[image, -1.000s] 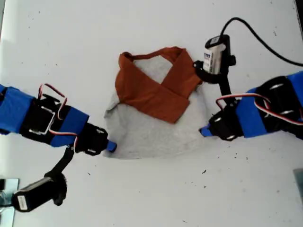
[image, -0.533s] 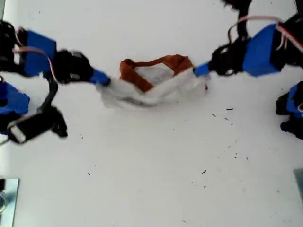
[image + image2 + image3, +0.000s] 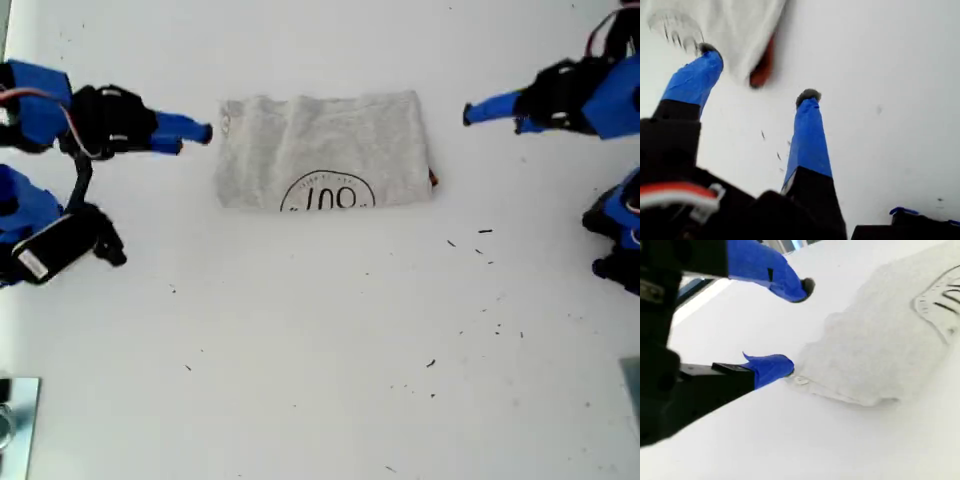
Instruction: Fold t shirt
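Observation:
The t shirt (image 3: pixel 320 140) lies folded into a grey rectangle on the white table (image 3: pixel 320 350), with half of its black circular print (image 3: pixel 328 195) showing at the near edge. A sliver of orange sleeve (image 3: pixel 432 180) peeks out at the exterior view's right. My first gripper (image 3: pixel 468 113) hovers open just off that side, and its wrist view shows the shirt's corner (image 3: pixel 735 25) and the orange sliver (image 3: pixel 764 70) beyond its spread fingers. My second gripper (image 3: pixel 205 132) stands open beside the shirt's other end (image 3: pixel 880 350), holding nothing.
Another blue arm part (image 3: pixel 615 240) sits at the exterior view's right edge. A wrist camera (image 3: pixel 60 250) hangs below the arm at that view's left. A metal piece (image 3: pixel 10 420) lies in the exterior view's bottom left corner. Dark specks dot the table.
Both grippers carried the shirt's near hem up and over the orange sleeves, then let go and drew back outward. The shirt now lies flat, folded in half.

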Controlling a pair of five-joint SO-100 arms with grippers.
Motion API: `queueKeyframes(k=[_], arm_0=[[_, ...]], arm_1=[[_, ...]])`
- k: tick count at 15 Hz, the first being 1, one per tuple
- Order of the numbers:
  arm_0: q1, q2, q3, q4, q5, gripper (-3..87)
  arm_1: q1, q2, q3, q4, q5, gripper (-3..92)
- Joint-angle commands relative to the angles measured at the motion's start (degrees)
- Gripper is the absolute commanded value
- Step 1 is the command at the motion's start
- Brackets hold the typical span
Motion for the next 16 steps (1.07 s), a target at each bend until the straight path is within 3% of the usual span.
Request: queueKeyframes(k=[1, 3, 4, 5, 7, 8, 9, 10, 11, 16], arm_0=[[11.95, 10.02, 9.93, -5.89, -7.91, 13.9], [18.98, 25.22, 24.17, -6.06, -16.26, 0.4], [21.71, 38.06, 32.52, -3.34, -20.3, -0.3], [23.12, 54.67, 37.27, 6.5, -22.59, -0.3], [21.97, 54.4, 37.0, 9.4, -16.7, 0.3], [23.99, 54.4, 37.0, 9.4, -15.03, 5.1], [26.19, 54.4, 37.0, 9.4, -12.3, 7.4], [28.21, 54.4, 37.0, 9.4, -12.13, 7.6], [29.71, 54.4, 37.0, 9.4, -12.13, 7.6], [31.64, 54.4, 37.0, 9.4, -12.13, 7.7]], arm_1=[[-11.69, 6.68, 13.45, -5.45, 7.21, 24.6], [-21.97, 13.54, 26.37, -8.17, 17.23, 4.4], [-26.02, 18.72, 31.29, -7.56, 22.15, 3.6], [-28.48, 26.72, 37.0, -6.94, 24.52, 3.6], [-29.18, 36.21, 41.57, -2.81, 24.96, 3.6], [-29.27, 37.18, 41.66, -3.08, 25.05, 3.7], [-28.92, 38.94, 41.75, -3.34, 16.44, 3.8], [-28.65, 39.9, 41.66, -3.16, -2.55, 3.8], [-28.65, 39.99, 41.31, -2.55, -14.59, 3.8], [-28.65, 39.99, 41.31, -2.37, -14.06, 3.8]])
